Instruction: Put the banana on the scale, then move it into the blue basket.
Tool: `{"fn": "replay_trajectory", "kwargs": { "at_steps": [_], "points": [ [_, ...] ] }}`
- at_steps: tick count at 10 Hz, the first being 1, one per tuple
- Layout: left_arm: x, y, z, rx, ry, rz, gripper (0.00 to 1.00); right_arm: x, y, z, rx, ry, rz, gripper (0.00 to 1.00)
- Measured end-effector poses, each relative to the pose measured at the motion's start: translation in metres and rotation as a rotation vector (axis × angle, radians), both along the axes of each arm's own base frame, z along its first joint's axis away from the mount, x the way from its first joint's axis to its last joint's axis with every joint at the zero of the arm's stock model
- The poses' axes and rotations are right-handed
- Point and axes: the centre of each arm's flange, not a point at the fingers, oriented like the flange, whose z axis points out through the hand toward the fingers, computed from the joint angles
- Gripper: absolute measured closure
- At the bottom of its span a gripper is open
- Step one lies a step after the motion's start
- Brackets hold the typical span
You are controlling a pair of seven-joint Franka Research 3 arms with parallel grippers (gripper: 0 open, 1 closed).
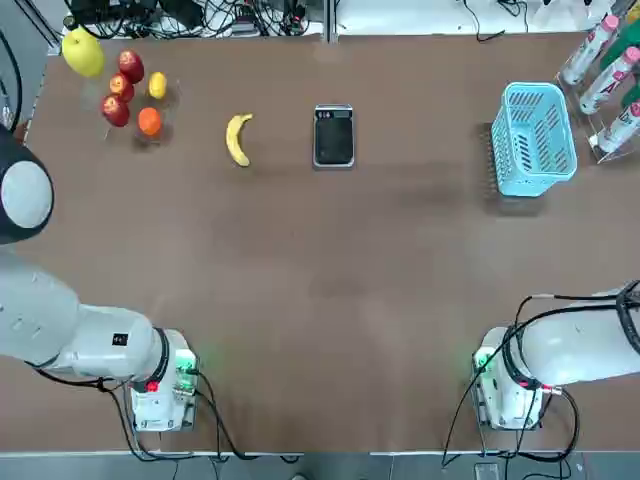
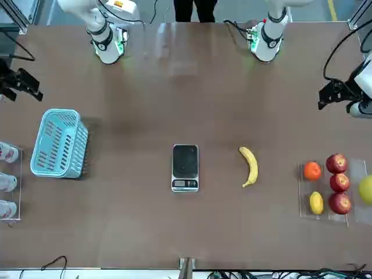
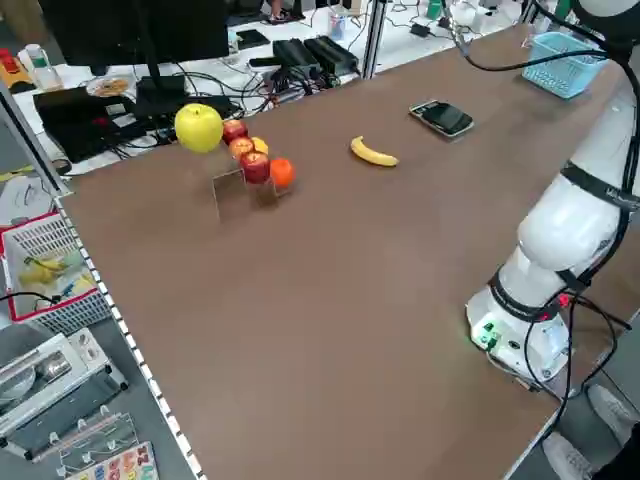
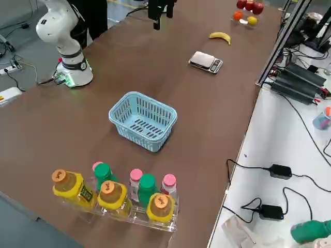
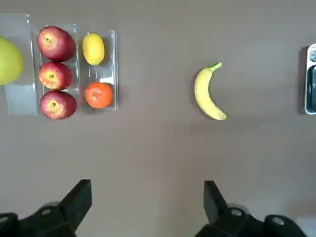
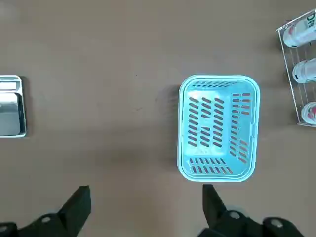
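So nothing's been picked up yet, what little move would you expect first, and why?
Probably the left gripper comes down over the banana. The banana lies bare on the table beside the scale, on the left arm's side. That gripper is open, empty and raised above the table. The right gripper, open too, hangs near the blue basket, farther from the fruit.

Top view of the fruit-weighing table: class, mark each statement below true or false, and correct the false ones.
1. The banana lies on the scale. False: it lies on the table beside the scale, apart from it.
2. The blue basket is empty. True.
3. The left tool holds the banana. False: it is open and holds nothing.
4. The scale stands between the banana and the basket. True.
5. The right tool is open, high above the table. True.
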Motion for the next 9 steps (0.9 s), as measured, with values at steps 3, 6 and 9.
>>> {"fn": "replay_trajectory", "kwargs": {
  "at_steps": [3,6,9],
  "points": [
    [-0.002,0.0,0.005,-0.001,-0.009,-0.002,0.0,0.0,-0.001,0.0,0.0,-0.003,-0.003,0.0],
    [0.009,-0.004,-0.018,-0.008,0.025,0.004,0.0,0.0,-0.001,0.001,0.0,-0.004,-0.003,0.0],
    [0.045,-0.02,-0.076,-0.042,0.043,0.142,0.0,0.001,-0.003,0.002,0.0,-0.013,-0.007,0.0]
  ]
}}
